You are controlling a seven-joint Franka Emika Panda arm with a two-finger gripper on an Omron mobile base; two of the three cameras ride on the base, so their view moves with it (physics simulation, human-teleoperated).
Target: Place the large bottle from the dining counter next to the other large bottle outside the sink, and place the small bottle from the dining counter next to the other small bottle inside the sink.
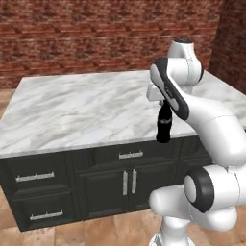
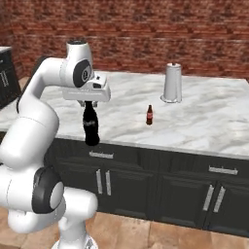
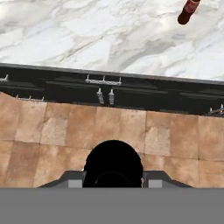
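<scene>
My gripper is shut on the neck of the large bottle, a tall glossy black cola bottle that hangs upright from it. The bottle hangs just off the front edge of the dining counter, over the floor. In the hand view the bottle's black body sits between my fingertips, with brown floor tiles below it. The small bottle, brown with a red label, stands on the marble slab to the right of my hand, and it shows at the top right of the hand view.
A paper towel roll stands on the counter behind the small bottle. Dark cabinets with silver handles run under the slab. A brick wall closes the far side. Tiled floor lies in front of the cabinets.
</scene>
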